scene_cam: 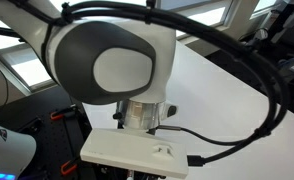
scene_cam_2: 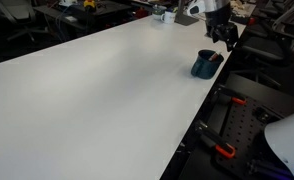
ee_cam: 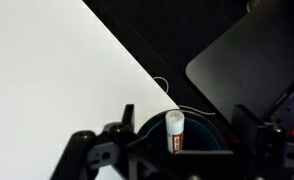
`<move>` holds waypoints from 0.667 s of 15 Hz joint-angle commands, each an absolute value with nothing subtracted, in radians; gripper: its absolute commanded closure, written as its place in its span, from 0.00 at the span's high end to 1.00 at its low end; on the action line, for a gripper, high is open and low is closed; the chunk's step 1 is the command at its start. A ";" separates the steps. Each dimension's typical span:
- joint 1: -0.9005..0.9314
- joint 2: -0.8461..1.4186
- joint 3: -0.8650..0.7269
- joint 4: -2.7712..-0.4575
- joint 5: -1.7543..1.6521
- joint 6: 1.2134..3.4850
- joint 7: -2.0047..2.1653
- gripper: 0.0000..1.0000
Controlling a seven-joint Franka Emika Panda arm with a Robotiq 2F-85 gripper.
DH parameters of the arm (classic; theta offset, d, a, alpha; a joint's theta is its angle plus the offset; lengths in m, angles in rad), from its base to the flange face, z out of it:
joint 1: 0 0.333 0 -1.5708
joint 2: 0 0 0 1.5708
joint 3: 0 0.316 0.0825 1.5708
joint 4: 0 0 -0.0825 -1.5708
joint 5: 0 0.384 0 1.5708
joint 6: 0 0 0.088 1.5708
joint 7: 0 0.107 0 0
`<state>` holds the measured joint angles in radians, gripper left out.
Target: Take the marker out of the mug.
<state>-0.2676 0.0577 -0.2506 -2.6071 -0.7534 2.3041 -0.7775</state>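
the marker (ee_cam: 174, 128) is seen upright inside the dark mug (scene_cam_2: 204, 66), near the white table (scene_cam_2: 97, 90) edge. the gripper (scene_cam_2: 225, 38) is held open above it; lowering and closing on the marker is judged next.

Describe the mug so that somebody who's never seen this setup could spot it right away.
Find the large white table. Near its edge, just below the robot's gripper, sits the mug. It is short, round and dark against the white top, with a whitish marker standing inside.
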 commanded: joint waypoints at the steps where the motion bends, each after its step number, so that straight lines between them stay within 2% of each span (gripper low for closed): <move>1: -0.265 0.031 -0.249 -2.601 -0.735 2.327 -0.761 1.00; 10: -0.249 0.088 -0.232 -2.582 -0.636 2.384 -0.782 1.00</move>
<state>-0.2557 0.0665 -0.2404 -2.5894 -0.6634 2.3645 -0.7784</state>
